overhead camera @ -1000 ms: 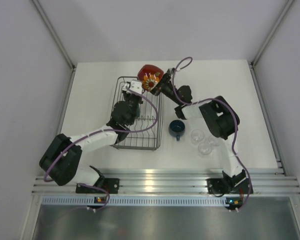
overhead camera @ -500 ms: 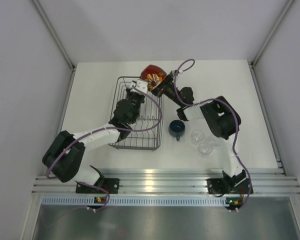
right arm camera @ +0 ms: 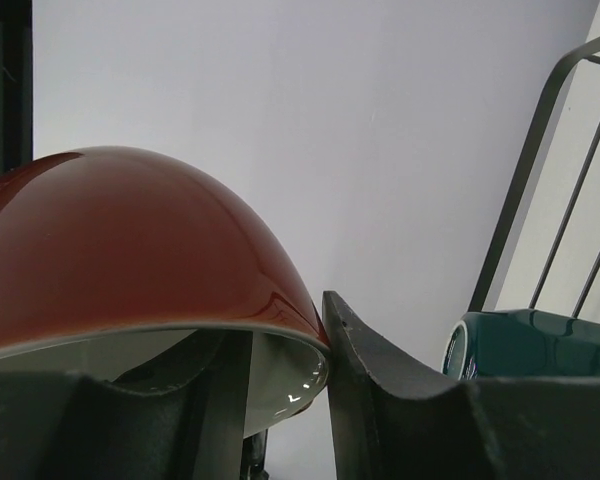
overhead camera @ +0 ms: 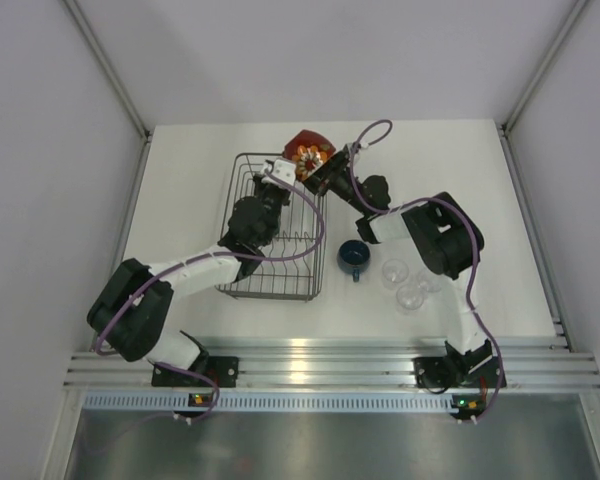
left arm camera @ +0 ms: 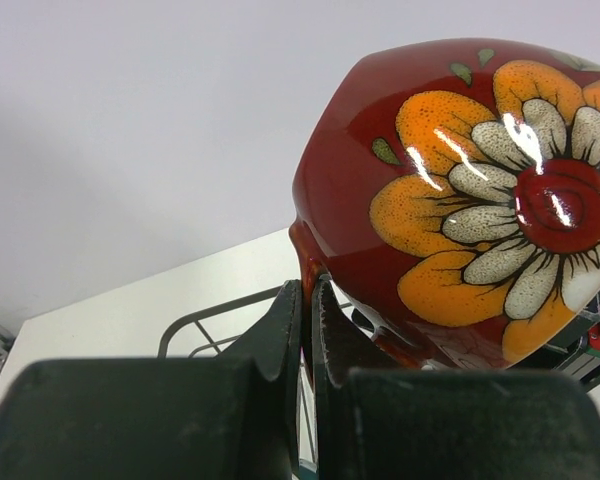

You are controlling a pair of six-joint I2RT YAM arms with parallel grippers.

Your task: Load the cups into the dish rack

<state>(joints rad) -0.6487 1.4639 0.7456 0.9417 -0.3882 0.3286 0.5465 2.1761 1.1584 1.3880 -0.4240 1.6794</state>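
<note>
Over the far right corner of the dish rack (overhead camera: 280, 285), the red flowered cup (left arm camera: 450, 200) hangs pinched in the closed left gripper (left arm camera: 307, 300), so the right gripper (right arm camera: 278, 335), open about its rim, should draw back straight, without nudging.

red cup (left arm camera: 460, 200): glossy glazed ceramic | dish rack (overhead camera: 270, 296): dark metal wire

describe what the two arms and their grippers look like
The left arm and right arm have white links between bulky black joint housings, with a purple cable looping along each. The left gripper and right gripper have matte black, wedge-shaped fingers. No markings are readable.
</note>
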